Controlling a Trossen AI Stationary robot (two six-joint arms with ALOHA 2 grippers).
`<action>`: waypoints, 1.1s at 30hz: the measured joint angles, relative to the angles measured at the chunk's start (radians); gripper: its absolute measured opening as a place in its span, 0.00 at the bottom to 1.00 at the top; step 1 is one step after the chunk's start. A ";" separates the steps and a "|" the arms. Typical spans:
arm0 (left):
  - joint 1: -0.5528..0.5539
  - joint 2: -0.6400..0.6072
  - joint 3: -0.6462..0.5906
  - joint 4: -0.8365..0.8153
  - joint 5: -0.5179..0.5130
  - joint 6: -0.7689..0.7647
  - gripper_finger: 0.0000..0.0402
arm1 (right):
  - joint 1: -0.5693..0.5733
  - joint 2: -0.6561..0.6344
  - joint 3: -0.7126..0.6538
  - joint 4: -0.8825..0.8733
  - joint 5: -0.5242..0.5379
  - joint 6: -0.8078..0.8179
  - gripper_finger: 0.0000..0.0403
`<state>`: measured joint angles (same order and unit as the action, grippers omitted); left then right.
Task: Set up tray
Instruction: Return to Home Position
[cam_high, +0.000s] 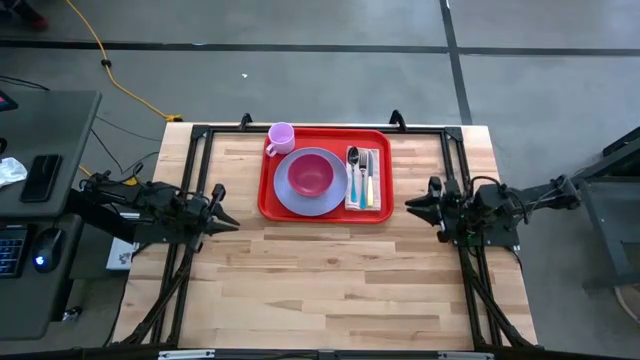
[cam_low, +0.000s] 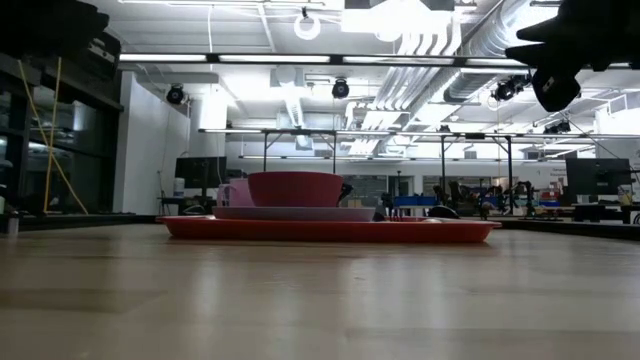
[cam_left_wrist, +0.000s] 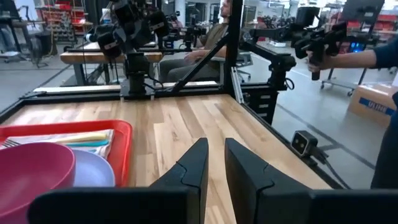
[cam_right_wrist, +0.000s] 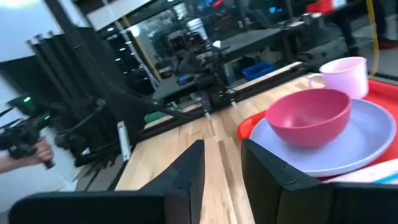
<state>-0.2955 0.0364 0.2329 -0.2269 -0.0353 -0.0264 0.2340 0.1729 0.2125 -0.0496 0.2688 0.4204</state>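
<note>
The red tray (cam_high: 268, 200) lies flat at the table's far middle. On it sit a round lavender plate (cam_high: 335, 203) with a pink bowl (cam_high: 310, 174) in it, a pale pink mug (cam_high: 281, 137) at the far left corner, and cutlery on a napkin (cam_high: 363, 178) along the right side. My left gripper (cam_high: 228, 208) hovers left of the tray, fingers a little apart. My right gripper (cam_high: 410, 204) hovers right of the tray, also slightly open. Neither touches anything. The right wrist view shows the bowl (cam_right_wrist: 308, 115), plate (cam_right_wrist: 364, 146) and mug (cam_right_wrist: 345, 74).
Bare wooden tabletop (cam_high: 330, 280) spreads between the tray and the near edge. Black frame rails (cam_high: 200, 135) run along the table's far and side edges. Beyond the table, a person's hand holds a device (cam_left_wrist: 323, 43), and another hand shows (cam_right_wrist: 31, 149).
</note>
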 joint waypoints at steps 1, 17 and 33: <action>0.000 0.000 0.000 -0.001 0.000 0.006 0.21 | 0.000 -0.013 -0.012 0.010 -0.018 -0.007 0.21; 0.001 -0.002 -0.076 0.104 -0.022 0.097 0.21 | 0.000 -0.167 -0.132 -0.001 -0.050 -0.010 0.21; 0.001 0.017 -0.215 0.257 -0.160 -0.041 0.21 | 0.000 -0.169 -0.131 -0.043 -0.034 -0.027 0.21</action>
<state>-0.2947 0.0531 0.0181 0.0301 -0.1949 -0.0672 0.2340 0.0044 0.0814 -0.0930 0.2347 0.3935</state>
